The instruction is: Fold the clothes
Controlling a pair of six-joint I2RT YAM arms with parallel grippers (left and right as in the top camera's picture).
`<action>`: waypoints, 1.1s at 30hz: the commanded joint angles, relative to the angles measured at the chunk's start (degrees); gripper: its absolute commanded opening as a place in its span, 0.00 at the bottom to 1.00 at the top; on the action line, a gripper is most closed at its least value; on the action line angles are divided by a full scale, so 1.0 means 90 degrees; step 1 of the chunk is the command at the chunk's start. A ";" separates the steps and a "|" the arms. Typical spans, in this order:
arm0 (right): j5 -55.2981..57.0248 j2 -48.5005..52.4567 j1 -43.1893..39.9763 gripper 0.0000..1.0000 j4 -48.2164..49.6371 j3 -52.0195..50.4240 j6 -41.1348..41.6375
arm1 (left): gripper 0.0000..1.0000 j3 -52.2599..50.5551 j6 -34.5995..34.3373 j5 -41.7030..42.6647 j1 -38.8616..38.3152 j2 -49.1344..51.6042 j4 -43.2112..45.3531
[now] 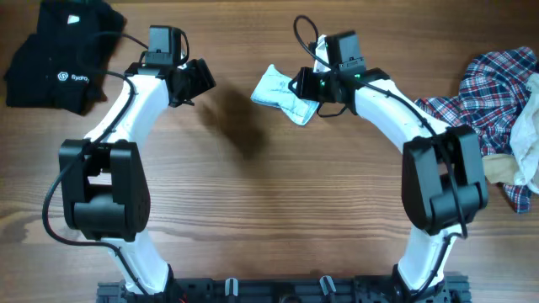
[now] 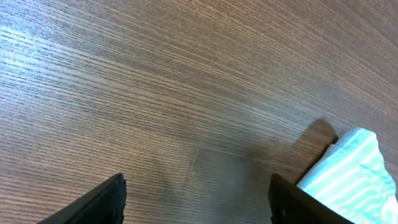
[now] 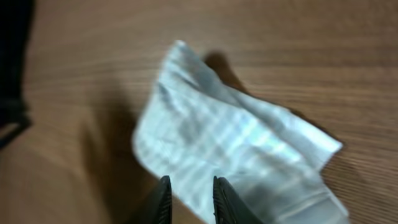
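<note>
Currently, step in hand: one small garment lying on the table, fold not begun.

Overhead: pale striped cloth (image 1: 282,93) at far centre of the table (image 1: 269,210), its right end under the right gripper (image 1: 305,84). Long axis roughly left–right, tilted toward near right; free corner points left, at the left gripper (image 1: 200,77). Black garment (image 1: 59,50) far left; plaid shirt (image 1: 497,84) and cream cloth (image 1: 524,135) far right, well apart.

Left wrist: fingers (image 2: 102,199) spread wide, nothing between them; cloth corner at right edge.

Right wrist: jaws nearly closed, empty above the cloth's near edge; crumpled, lying on the wood.

Next move, judged: lay it flat, with the left gripper taking the free corner.
</note>
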 commanded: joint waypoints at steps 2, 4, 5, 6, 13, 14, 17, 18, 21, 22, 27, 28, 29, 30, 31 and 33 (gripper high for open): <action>0.0629 0.0663 -0.0015 0.22 -0.0100 0.0027 -0.0032 | 0.73 -0.0010 0.0034 0.0102 0.0005 -0.0121 0.0012; 0.0631 0.0869 -0.0002 0.23 -0.0092 0.0027 -0.0058 | 0.73 -0.0010 0.0034 0.0102 0.0005 -0.0121 0.0015; 0.0629 0.0928 -0.0002 0.23 -0.0073 0.0027 -0.0109 | 0.74 -0.0010 0.0034 0.0102 0.0005 -0.0121 0.0015; 0.0627 0.0952 -0.0002 0.23 -0.0041 0.0027 -0.0172 | 0.74 -0.0010 0.0034 0.0104 0.0005 -0.0121 0.0015; 0.0430 0.0316 -0.0002 0.33 0.0318 0.0036 -0.0180 | 0.80 -0.0010 0.1030 0.1632 0.0000 -0.0121 0.0231; 0.0403 0.0172 -0.0002 0.39 0.0311 0.0036 -0.0185 | 0.81 -0.0010 0.1151 0.1851 0.0000 -0.0121 0.0296; 0.0185 -0.0466 -0.0005 0.69 0.0270 0.0036 -0.0194 | 0.81 -0.0010 0.1377 0.2518 0.0000 -0.0121 0.0622; 0.0138 -0.0670 -0.0007 0.72 0.0219 0.0036 -0.0192 | 0.80 -0.0007 0.1375 0.2526 0.0000 -0.0121 0.0692; 0.0090 -0.1401 -0.0007 0.87 -0.0041 0.0036 -0.0187 | 0.80 -0.0010 0.1375 0.2557 -0.0015 -0.0119 0.0937; 0.0090 -0.1664 -0.0007 0.92 -0.0155 0.0036 -0.0185 | 0.80 -0.0010 0.1372 0.2562 -0.0049 -0.0114 0.1056; 0.0095 -0.2390 -0.0007 0.95 -0.0741 0.0036 -0.0189 | 0.83 -0.0010 0.1365 0.3024 -0.0512 0.0306 0.1826; 0.0095 -0.2463 -0.0007 0.96 -0.0823 0.0036 -0.0194 | 0.84 -0.0007 0.1343 0.3043 -0.0651 0.0457 0.1931; 0.0095 -0.2531 -0.0010 0.95 -0.0913 0.0036 -0.0226 | 0.84 -0.0007 0.1345 0.3038 -0.0763 0.0593 0.2033; 0.0092 -0.2574 -0.0010 0.96 -0.0986 0.0036 -0.0267 | 0.84 -0.0007 0.1341 0.3043 -0.0826 0.0692 0.2115; 0.0092 -0.2620 -0.0007 0.96 -0.1105 0.0036 -0.0321 | 0.84 -0.0007 0.1270 0.3045 -0.0889 0.0804 0.2242; 0.0092 -0.2671 -0.0007 0.96 -0.1302 0.0036 -0.0355 | 0.84 -0.0007 0.1173 0.3133 -0.0933 0.0918 0.2414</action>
